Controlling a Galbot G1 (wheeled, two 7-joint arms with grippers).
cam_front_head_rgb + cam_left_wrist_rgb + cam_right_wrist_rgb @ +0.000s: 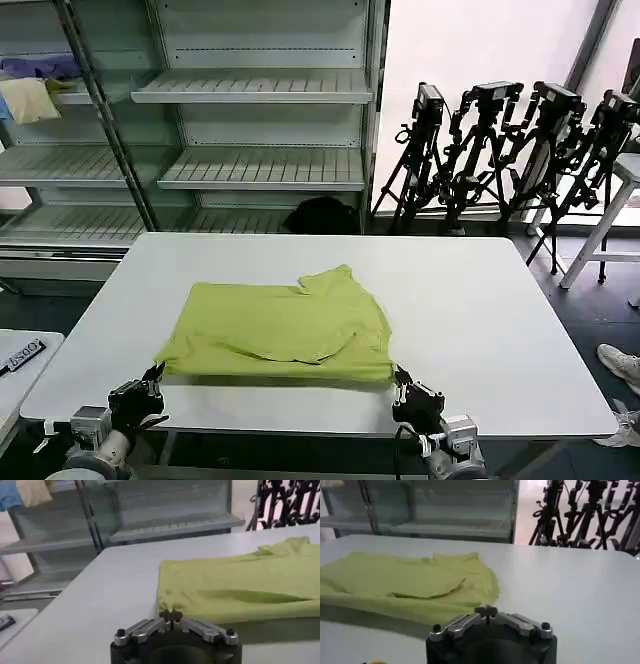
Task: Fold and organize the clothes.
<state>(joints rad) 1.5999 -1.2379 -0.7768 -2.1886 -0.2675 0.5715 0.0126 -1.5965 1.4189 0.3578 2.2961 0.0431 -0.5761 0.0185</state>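
Both grippers are hovering at the near edge of the white table (pixel 480 300): the left gripper (pixel 152 378) at the shirt's near left corner, the right gripper (pixel 401 379) at its near right corner. Each wrist view is showing what the head view cannot: the fingertips (pixel 170 615) of the left one are pressed together with the shirt's fabric between them, and the right gripper (pixel 486 611) is likewise closed on the fabric. Lying folded in the middle of the table, toward the near edge, is the lime yellow-green T-shirt (pixel 285 330), with a sleeve sticking up toward the far side. Past the far edge, the head view is taking in metal shelving (pixel 260 90) and a row of black tripods (pixel 500 150).
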